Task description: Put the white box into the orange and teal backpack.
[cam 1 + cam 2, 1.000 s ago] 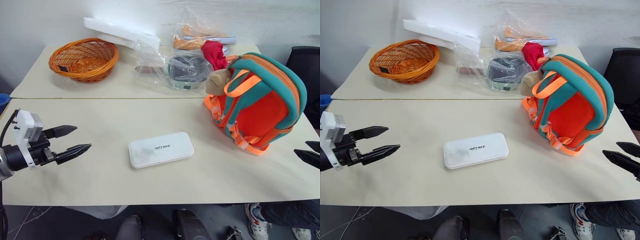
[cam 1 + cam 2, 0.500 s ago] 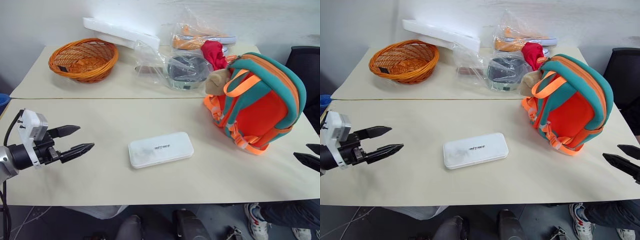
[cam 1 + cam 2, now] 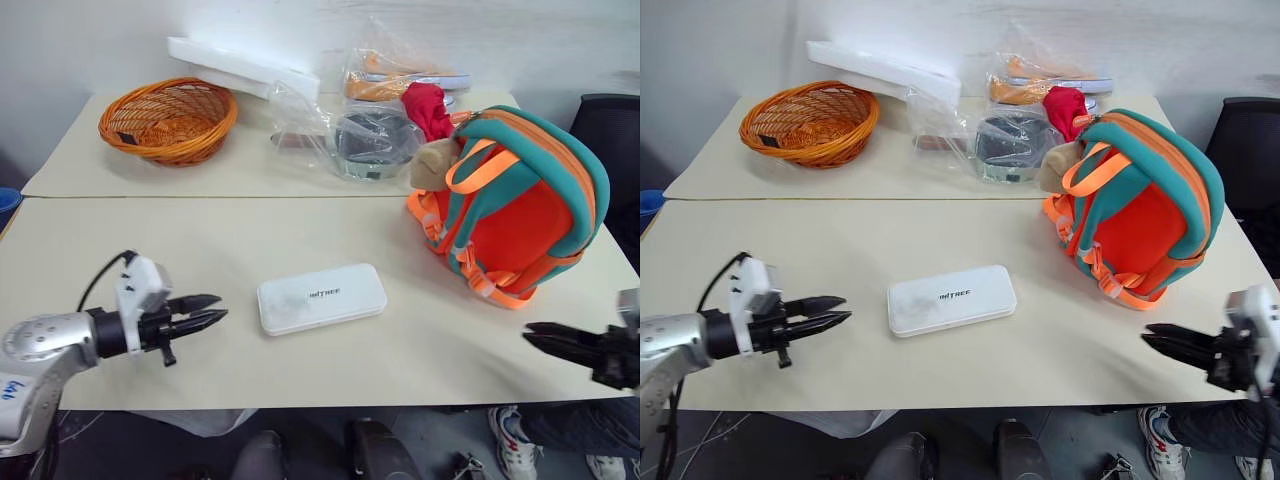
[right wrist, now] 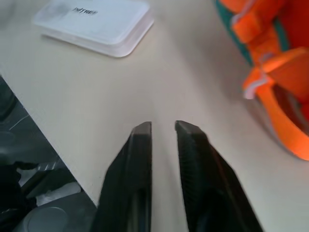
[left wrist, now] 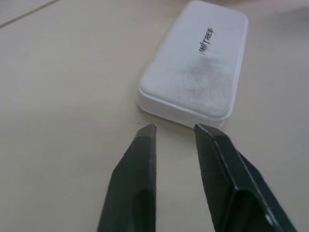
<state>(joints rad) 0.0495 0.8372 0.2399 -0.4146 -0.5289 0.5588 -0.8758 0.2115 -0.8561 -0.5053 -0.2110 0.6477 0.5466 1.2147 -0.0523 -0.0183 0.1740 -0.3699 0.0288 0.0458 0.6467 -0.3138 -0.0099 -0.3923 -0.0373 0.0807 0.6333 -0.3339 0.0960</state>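
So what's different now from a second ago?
Both arms swung inward toward the white box. The left tool now sits just short of the box's near end, not touching it; the right tool has come in over the table edge below the orange and teal backpack. Both tools narrowed from wide open to nearly closed, holding nothing. Box, backpack and basket stayed put.

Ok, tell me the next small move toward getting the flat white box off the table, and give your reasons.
Probably keep the left hand nearly closed and ease it forward to the near end of the flat white rectangular box. Its fingers stand nearly together, just short of the box and holding nothing, narrow enough to press on its end. The box lies flat on the cream table, apart from the upright orange and teal backpack.
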